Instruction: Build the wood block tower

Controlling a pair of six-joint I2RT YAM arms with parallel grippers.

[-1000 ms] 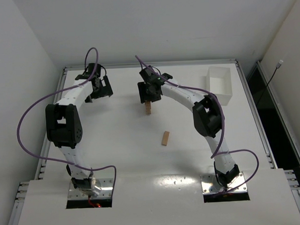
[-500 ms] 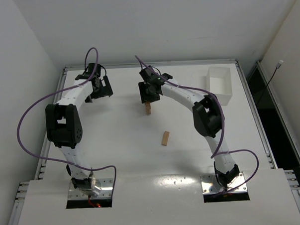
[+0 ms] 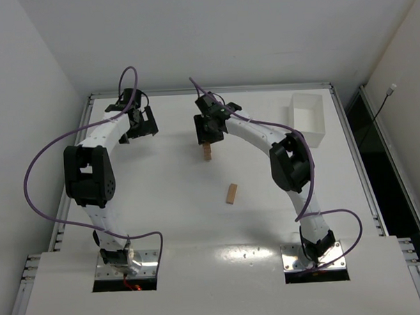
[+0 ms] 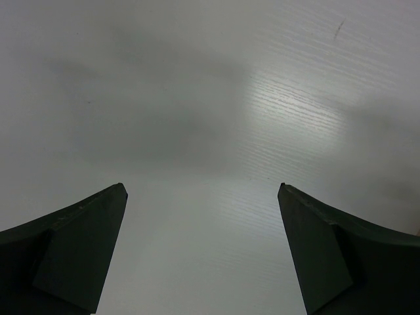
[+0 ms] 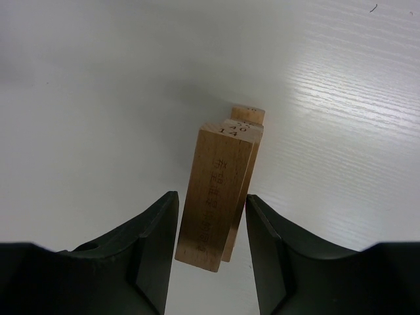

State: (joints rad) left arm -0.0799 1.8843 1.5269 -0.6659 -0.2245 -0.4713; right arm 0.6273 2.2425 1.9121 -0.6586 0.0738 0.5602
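1. Tower point(image 3: 208, 153): a narrow stack of tan wood blocks standing on the table point(image 3: 156, 202). It sits toward the far edge, roughly midway between the left and right edges. The number of layers cannot be read from overhead. The right wrist view shows the ends of at least two lower blocks point(image 5: 248, 117) beyond the uppermost one.
2. Right gripper point(image 3: 207, 132): poised directly above the tower, its jaws straddling the long sides of the top block point(image 5: 213, 190). Taking the block across its narrow width probably keeps it square to the layers beneath. The jaws lie very close on both flanks. Whether they pinch the block or stand just off it cannot be told.
3. Loose wood block point(image 3: 231, 193): lying flat near the table's centre, well apart from the tower and on its near-edge side. It is probably the next piece, since it lies within the right arm's reach.
4. Left gripper point(image 3: 140, 124): jaws spread wide with nothing between them, over bare table near the far-left corner. It is likely parked there to leave the stack unobstructed.
5. White tray point(image 3: 306, 96): at the far-right corner, well apart from the tower. Its contents cannot be made out.
6. Hidden or unclear: the right gripper covers the tower's top in the overhead view. The tower's base is concealed in the right wrist view. Stamped characters on the top block are too small to read reliably.
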